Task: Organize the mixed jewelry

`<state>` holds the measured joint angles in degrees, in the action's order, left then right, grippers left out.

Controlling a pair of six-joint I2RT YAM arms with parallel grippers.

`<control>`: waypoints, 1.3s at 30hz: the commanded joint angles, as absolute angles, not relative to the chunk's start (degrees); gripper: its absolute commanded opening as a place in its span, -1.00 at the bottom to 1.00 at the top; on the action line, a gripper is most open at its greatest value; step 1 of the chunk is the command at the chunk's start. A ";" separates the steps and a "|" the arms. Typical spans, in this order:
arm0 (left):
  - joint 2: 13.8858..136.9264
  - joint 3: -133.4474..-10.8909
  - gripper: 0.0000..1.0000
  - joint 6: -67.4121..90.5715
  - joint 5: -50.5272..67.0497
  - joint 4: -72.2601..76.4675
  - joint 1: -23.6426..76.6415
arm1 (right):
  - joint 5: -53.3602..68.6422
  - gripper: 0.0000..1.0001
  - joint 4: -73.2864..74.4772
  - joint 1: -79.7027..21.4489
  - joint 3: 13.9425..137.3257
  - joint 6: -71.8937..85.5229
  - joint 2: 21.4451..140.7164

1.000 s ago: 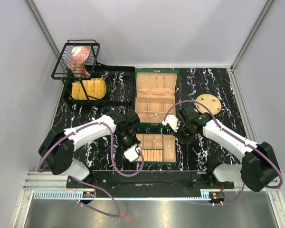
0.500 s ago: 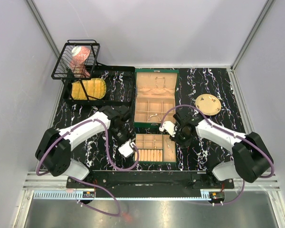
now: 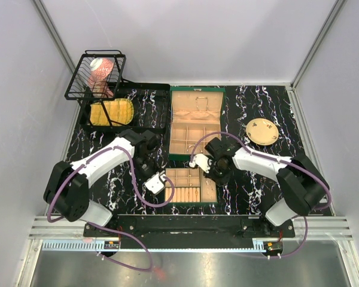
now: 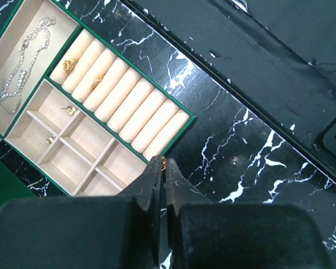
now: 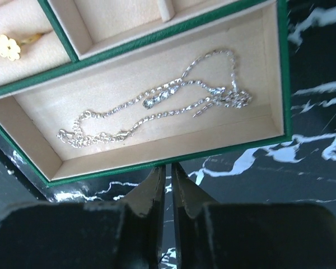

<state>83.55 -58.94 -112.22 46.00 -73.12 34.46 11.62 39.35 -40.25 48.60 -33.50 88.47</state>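
Observation:
The green tray with beige compartments lies between my arms. In the left wrist view the tray holds a silver chain, gold rings on its rolls and small studs. My left gripper is at the tray's left edge, shut on a tiny gold piece pinched at the fingertips. My right gripper is shut and empty, just outside the tray's long compartment. That compartment holds the silver chain. A gold flower ring sits beyond it.
The open green box stands behind the tray. A round tan plate is at the right. A black wire basket and a black tray holding something yellow are at the back left.
My left gripper has drawn back to the left along the tray's edge. My right gripper has moved left and nearer, up to the tray's right side.

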 commanded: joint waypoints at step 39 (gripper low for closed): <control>89.91 -58.71 -1.00 -154.51 46.23 -87.45 36.91 | 11.52 -0.80 39.38 -47.72 68.20 -30.50 99.67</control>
<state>90.83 -59.31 -112.33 42.24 -76.03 36.18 11.70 39.40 -47.16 66.30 -30.37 100.16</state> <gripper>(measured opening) 0.023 0.109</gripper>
